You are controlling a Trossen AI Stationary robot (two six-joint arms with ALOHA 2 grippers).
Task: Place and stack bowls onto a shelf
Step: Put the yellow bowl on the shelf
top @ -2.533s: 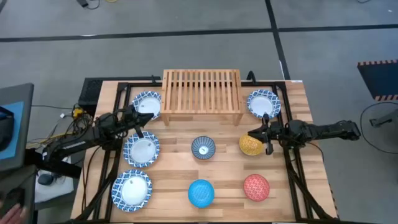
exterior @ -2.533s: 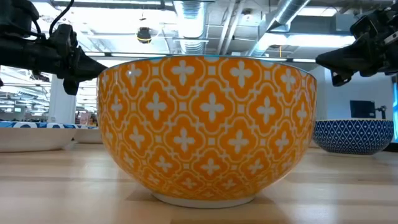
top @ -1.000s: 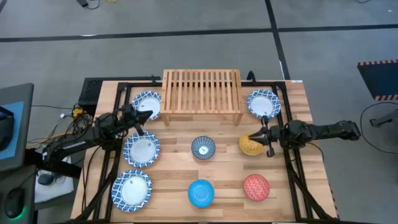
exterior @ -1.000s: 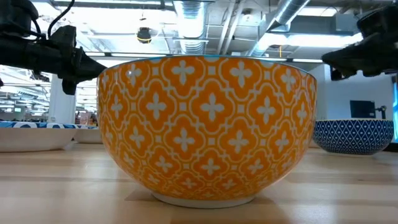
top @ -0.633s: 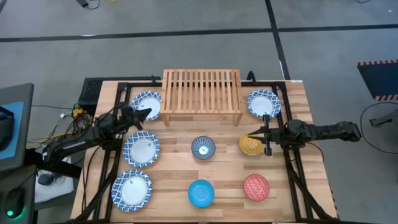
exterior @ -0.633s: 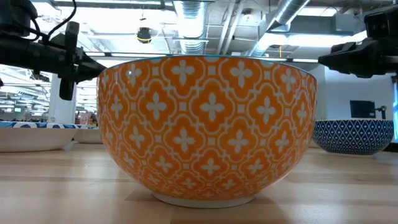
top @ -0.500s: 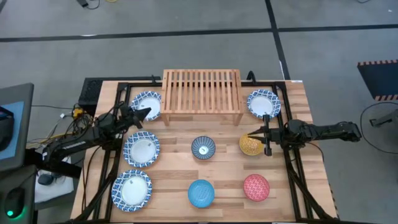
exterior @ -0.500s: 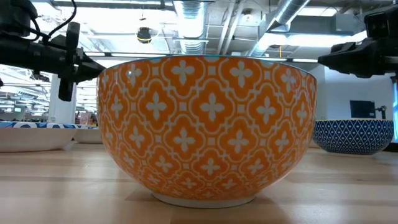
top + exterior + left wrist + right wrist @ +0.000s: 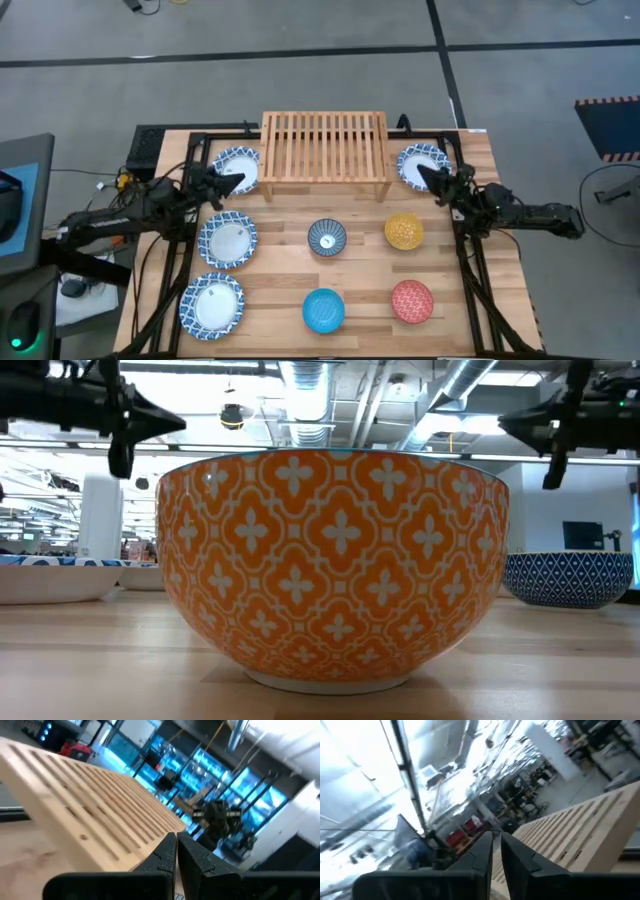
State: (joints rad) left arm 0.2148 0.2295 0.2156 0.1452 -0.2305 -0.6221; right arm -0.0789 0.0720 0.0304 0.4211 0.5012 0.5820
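The slatted wooden shelf (image 9: 325, 145) stands at the table's far middle. Wide blue-and-white dishes lie flat on the table at the far left (image 9: 237, 165), middle left (image 9: 228, 240), near left (image 9: 212, 303) and far right (image 9: 415, 158). A grey-blue bowl (image 9: 327, 237), a yellow bowl (image 9: 404, 231), a bright blue bowl (image 9: 324, 309) and a red bowl (image 9: 412, 300) stand upright on their bases. My left gripper (image 9: 238, 181) is shut and in the air by the far-left dish. My right gripper (image 9: 422, 171) is slightly open and above the far-right dish. Neither holds anything.
The bright blue bowl (image 9: 335, 565) fills the low view. Dark frame rails (image 9: 470, 270) run along both sides of the table. The left wrist view looks past the left gripper (image 9: 176, 836) at the shelf (image 9: 100, 805). The right wrist view looks past the right gripper (image 9: 496, 836) at the shelf (image 9: 580, 830).
My right gripper has left the yellow bowl's right side, risen and swung toward the far edge, rolling as it went. It is now above the far-right dish. My left gripper has risen and rolled a little near the far-left dish. No bowl or dish has moved.
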